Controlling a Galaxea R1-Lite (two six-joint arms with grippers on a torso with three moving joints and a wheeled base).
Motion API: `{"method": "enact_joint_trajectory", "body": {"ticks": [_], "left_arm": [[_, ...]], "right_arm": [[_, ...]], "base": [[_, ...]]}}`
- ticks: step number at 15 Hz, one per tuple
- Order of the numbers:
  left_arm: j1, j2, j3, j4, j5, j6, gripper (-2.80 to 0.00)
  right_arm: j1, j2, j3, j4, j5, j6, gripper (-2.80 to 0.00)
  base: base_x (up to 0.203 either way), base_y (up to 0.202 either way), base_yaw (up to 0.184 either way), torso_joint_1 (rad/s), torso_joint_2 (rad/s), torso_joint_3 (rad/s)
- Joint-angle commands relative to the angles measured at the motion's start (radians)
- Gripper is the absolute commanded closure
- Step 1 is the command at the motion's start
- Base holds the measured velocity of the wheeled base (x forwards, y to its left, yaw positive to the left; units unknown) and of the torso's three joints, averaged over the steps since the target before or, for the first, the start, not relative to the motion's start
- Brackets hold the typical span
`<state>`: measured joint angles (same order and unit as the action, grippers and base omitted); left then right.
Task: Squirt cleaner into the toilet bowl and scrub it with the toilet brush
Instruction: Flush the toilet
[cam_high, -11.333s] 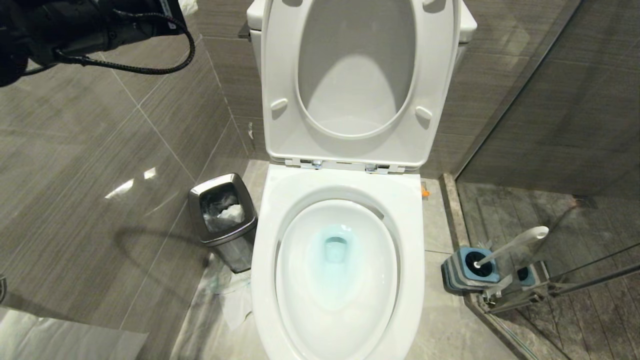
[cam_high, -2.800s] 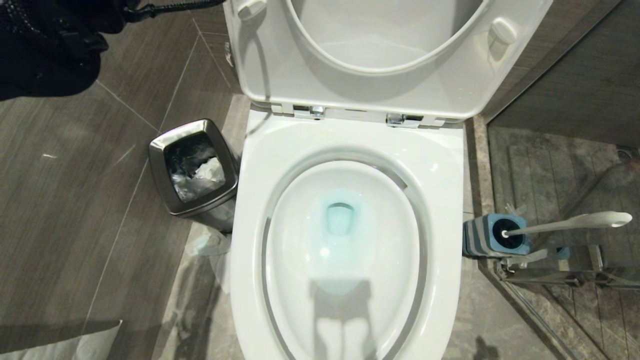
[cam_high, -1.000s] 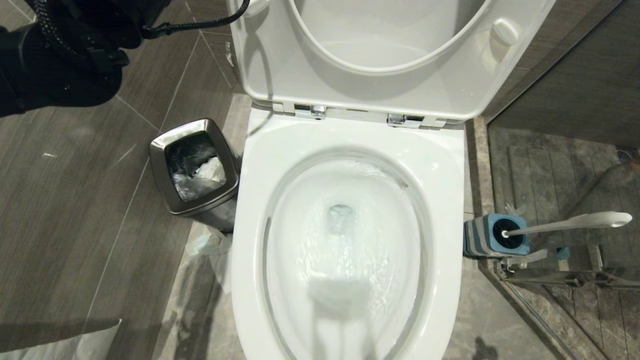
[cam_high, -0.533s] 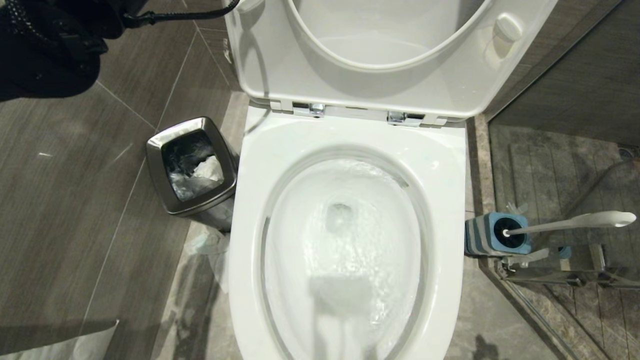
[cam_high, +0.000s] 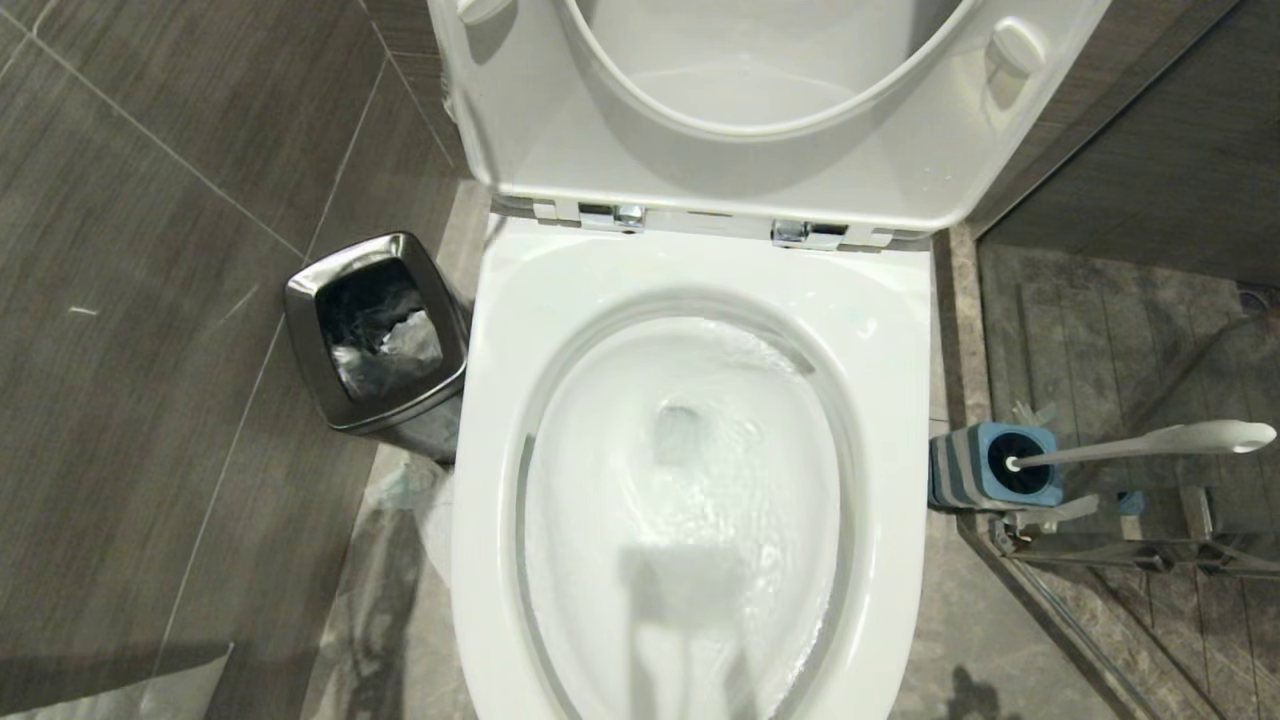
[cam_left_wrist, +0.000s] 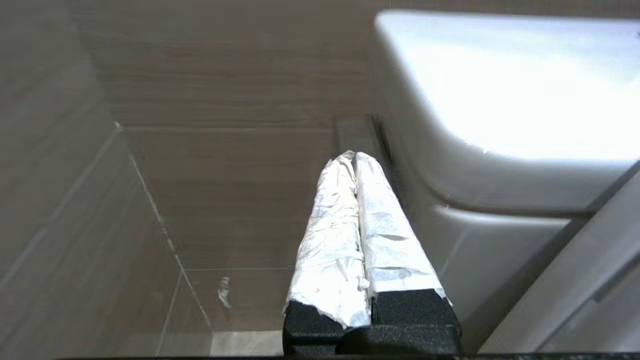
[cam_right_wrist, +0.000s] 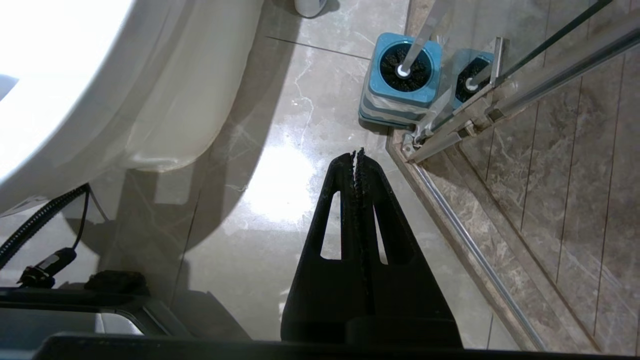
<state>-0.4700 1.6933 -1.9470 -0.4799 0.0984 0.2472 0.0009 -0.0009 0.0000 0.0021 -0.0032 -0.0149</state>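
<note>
- Head view: the toilet (cam_high: 690, 290) fills the middle, seat and lid raised, clear water swirling in its basin. A steel bin (cam_high: 375, 335) stands just left of the toilet. The brush (cam_high: 1140, 445) sits right of the toilet in its blue holder (cam_high: 985, 470), handle leaning away from the toilet. No arm shows.
- Left wrist view: the left claw (cam_left_wrist: 355, 157), fingers wrapped in white, is closed tight and holds nothing, beside the toilet's tank (cam_left_wrist: 500, 100), near the tiled wall.
- Right wrist view: the right claw (cam_right_wrist: 357, 155) is closed and empty, above the floor right of the toilet, apart from the brush (cam_right_wrist: 415, 50) in its holder (cam_right_wrist: 400, 90).
</note>
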Motion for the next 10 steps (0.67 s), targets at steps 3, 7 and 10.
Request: {"method": "enact_joint_trajectory", "body": {"ticks": [3, 7, 10], "left_arm": [[0.003, -0.122, 0.002, 0.063, 0.002, 0.012, 0.00], [0.002, -0.219, 0.003, 0.196, 0.001, 0.014, 0.00], [0.001, -0.304, 0.026, 0.350, 0.003, 0.005, 0.00]], "right_arm": [[0.001, 0.001, 0.002, 0.000, 0.000, 0.000, 0.00], [-0.001, 0.001, 0.001, 0.001, 0.000, 0.000, 0.00], [0.001, 0.001, 0.002, -0.001, 0.000, 0.000, 0.00]], "base": [[0.000, 0.000, 0.000, 0.000, 0.00, 0.000], [0.000, 0.000, 0.000, 0.000, 0.00, 0.000], [0.000, 0.000, 0.000, 0.000, 0.00, 0.000]]}}
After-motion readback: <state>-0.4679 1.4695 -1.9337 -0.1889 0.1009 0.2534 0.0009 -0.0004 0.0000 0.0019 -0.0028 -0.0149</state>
